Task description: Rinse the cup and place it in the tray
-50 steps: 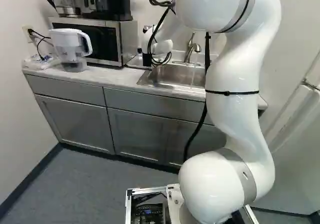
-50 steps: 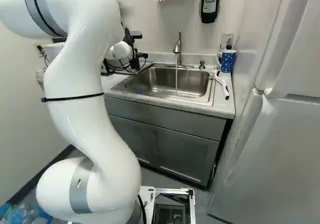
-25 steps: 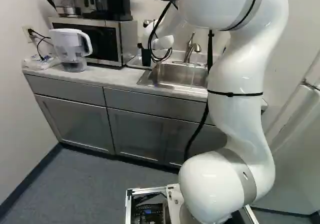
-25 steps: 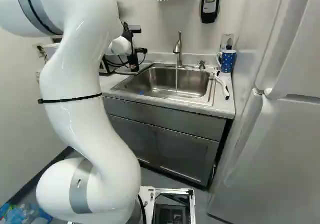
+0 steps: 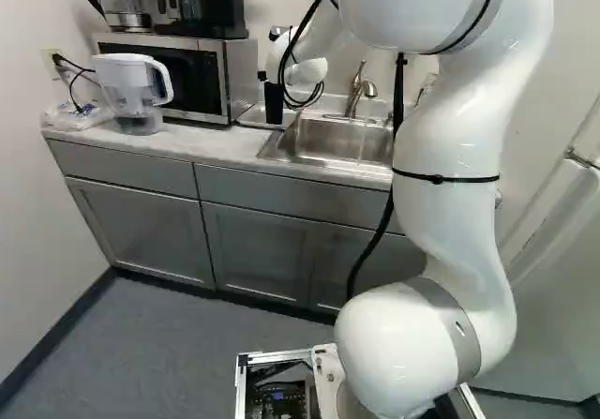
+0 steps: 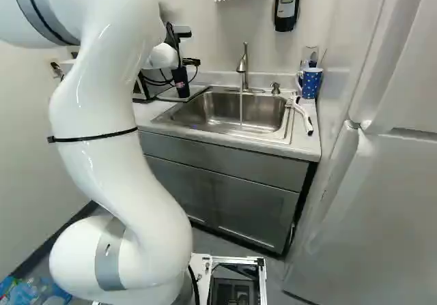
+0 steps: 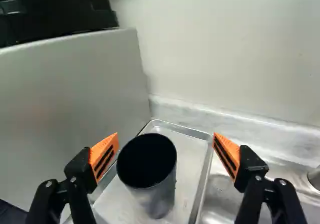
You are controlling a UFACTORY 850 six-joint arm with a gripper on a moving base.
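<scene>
Over the counter, left of the sink, the gripper [image 6: 185, 63] has its fingers spread, with the cup [image 7: 155, 199] between them but not gripped; in the wrist view, one orange pad [image 7: 104, 156] is just beside its rim, while the other stands clear across a gap. The cup, dark inside with a grey outer wall, stands upright in the metal tray [image 7: 187, 156], which lies between the microwave [image 5: 241, 77] and the sink [image 6: 174, 116]. A black coffee maker [image 5: 216, 11] and a kettle [image 5: 125, 2] sit on top of the microwave, and a white-lidded water pitcher [image 5: 131, 86] stands in front of it on the counter [image 5: 183, 142]. Behind the sink rises the faucet [image 6: 243, 66], a thin vertical streak showing below its spout. At the right of the right base view, a white-handled brush [image 6: 302, 116] lies beside the basin, near a blue mug with white dots [image 6: 311, 83]. Grey cabinets [image 6: 232, 199] run beneath. The white arm [image 6: 119, 175] rises in the foreground, and farther right stands a white refrigerator [image 6: 382, 202].
</scene>
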